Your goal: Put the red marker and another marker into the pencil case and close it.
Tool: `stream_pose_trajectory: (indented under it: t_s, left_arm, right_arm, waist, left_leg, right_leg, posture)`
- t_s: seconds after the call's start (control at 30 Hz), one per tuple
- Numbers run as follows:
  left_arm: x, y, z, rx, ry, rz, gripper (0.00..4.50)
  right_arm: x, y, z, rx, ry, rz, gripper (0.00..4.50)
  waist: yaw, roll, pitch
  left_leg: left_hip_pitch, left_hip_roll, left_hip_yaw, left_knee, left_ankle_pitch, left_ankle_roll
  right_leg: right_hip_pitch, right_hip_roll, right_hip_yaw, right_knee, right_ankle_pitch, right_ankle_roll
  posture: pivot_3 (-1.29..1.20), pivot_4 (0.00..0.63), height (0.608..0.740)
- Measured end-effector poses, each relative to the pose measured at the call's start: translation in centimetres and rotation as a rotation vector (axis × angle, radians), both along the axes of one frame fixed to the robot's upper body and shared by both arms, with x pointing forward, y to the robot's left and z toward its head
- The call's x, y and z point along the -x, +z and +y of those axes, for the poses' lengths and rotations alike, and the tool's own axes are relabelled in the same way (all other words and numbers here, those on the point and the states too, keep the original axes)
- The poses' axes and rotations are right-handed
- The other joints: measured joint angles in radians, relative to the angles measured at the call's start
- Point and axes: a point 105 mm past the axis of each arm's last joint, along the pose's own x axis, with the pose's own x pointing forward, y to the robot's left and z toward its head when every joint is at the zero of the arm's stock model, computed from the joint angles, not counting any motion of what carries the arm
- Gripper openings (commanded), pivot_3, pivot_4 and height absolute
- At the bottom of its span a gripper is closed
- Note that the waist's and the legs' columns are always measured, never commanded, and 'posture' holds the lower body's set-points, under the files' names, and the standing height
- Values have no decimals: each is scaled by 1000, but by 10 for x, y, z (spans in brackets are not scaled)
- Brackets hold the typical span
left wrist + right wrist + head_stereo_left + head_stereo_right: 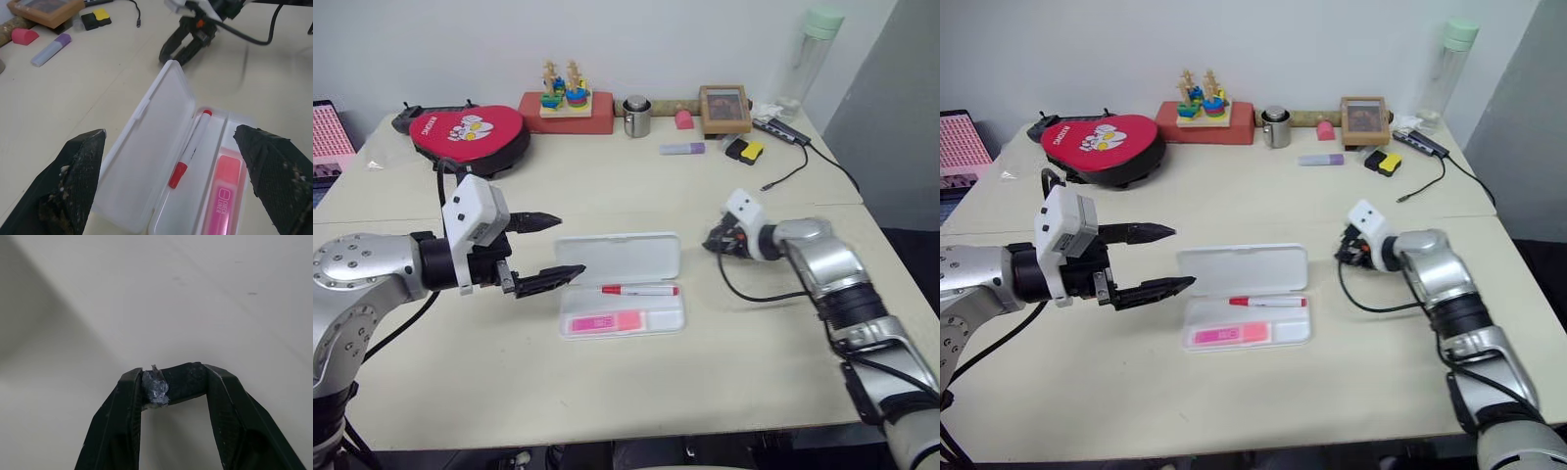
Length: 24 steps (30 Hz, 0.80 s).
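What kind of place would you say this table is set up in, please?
Probably an office or lab desk staged for practice: a light table against a plain wall, stationery such as an open pencil case and purple highlighter, plus a framed picture.

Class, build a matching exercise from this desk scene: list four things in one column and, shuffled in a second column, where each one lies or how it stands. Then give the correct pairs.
Things:
1. red marker
2. pink highlighter
3. purple highlighter
4. left pincer

Places or states:
A. on the table near the picture frame, far side
B. open, beside the open pencil case
C. in the case's front compartment
D. in the case's compartment next to the lid

Pairs: 1-D, 2-C, 3-A, 4-B
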Motion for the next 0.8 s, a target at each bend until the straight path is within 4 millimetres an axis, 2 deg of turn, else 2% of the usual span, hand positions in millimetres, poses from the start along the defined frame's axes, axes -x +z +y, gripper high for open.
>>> stream_pose_trajectory:
  t_s: [0.07,0.33,0.67,0.8]
  left_arm:
    - [0,0,0,1,-4,3,4500]
    - [8,-10,2,-19,-43,63,4500]
    - [7,-10,4,-21,-46,64,4500]
    - [6,-10,4,-23,-45,62,4500]
  right_arm:
    - [17,10,0,20,102,3,1562]
    - [67,18,3,47,358,111,1562]
    - [98,32,31,17,565,108,1562]
    - [107,29,46,23,633,109,1562]
  waist:
    - [-1,0,0]
    - [-4,1,1]
    - [-2,1,1]
    - [-2,1,1]
  left_leg:
    - [0,1,0,0,0,0]
    - [1,1,1,0,0,0]
    - [1,1,0,1,0,0]
    - [1,1,0,1,0,0]
  right_leg:
    - [0,0,-1,0,0,0]
    - [1,0,0,0,-3,5]
    - [1,0,0,0,-3,5]
    - [1,0,0,0,-3,5]
  posture:
    - [0,150,740]
    - [0,150,740]
    - [0,150,740]
    - [0,150,740]
